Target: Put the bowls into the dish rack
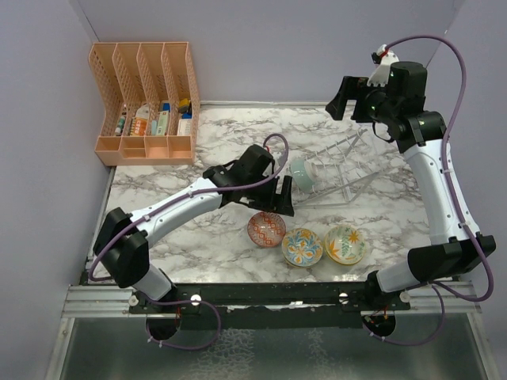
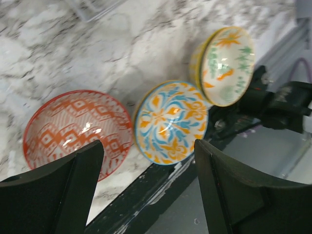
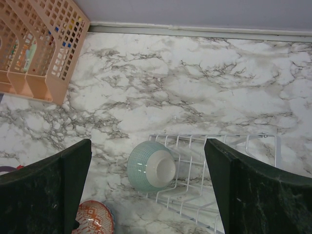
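left hand (image 2: 147, 146): fingers spread wide, holding nothing, between the dish rack (image 1: 342, 170) and the red bowl (image 1: 266, 229).
right hand (image 3: 146, 146): spread wide, empty, raised near the desk's far right corner.
teal bowl (image 1: 302, 172): on its edge at the rack's left end, mid-desk.
red bowl, blue-orange bowl (image 1: 303, 246), yellow bowl (image 1: 346, 244): in a row on the desk (image 1: 206, 237) near its near edge.

The wire rack (image 1: 342, 168) is standing on the table (image 1: 198, 237), right of centre. The teal bowl (image 3: 150, 165) is resting on its side at the rack's left end, its pale foot showing. The red bowl (image 1: 266, 229), the blue-orange bowl (image 1: 302, 246) and the yellow bowl (image 1: 345, 244) are sitting upright, close together in a row, nearer than the rack.
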You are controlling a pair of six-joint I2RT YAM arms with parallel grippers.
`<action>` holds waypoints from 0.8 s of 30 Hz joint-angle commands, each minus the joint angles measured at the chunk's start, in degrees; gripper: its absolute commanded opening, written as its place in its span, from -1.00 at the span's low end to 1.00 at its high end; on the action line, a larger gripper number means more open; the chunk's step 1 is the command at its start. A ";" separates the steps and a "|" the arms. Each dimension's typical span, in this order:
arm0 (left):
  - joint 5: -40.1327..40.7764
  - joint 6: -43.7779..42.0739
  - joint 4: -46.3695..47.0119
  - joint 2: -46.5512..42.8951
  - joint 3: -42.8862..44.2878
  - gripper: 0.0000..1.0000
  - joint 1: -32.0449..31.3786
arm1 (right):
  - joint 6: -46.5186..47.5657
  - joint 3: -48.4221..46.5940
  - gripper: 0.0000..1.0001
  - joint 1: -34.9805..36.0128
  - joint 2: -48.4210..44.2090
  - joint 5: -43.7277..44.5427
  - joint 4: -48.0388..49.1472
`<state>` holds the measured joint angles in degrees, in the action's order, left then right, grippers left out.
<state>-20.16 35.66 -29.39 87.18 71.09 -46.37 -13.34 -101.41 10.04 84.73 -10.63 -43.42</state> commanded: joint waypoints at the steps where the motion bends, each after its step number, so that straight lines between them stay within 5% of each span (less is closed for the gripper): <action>1: 8.82 0.83 -9.26 3.47 2.18 0.53 -1.42 | -0.63 0.65 1.00 -0.25 -1.50 -2.15 2.00; 24: 14.16 9.82 4.63 16.15 -0.23 0.44 -5.90 | 0.29 9.77 1.00 -0.22 -5.56 -3.39 4.10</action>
<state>-8.49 43.46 -27.20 101.91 71.77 -51.48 -13.26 -92.51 10.04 80.62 -11.81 -41.89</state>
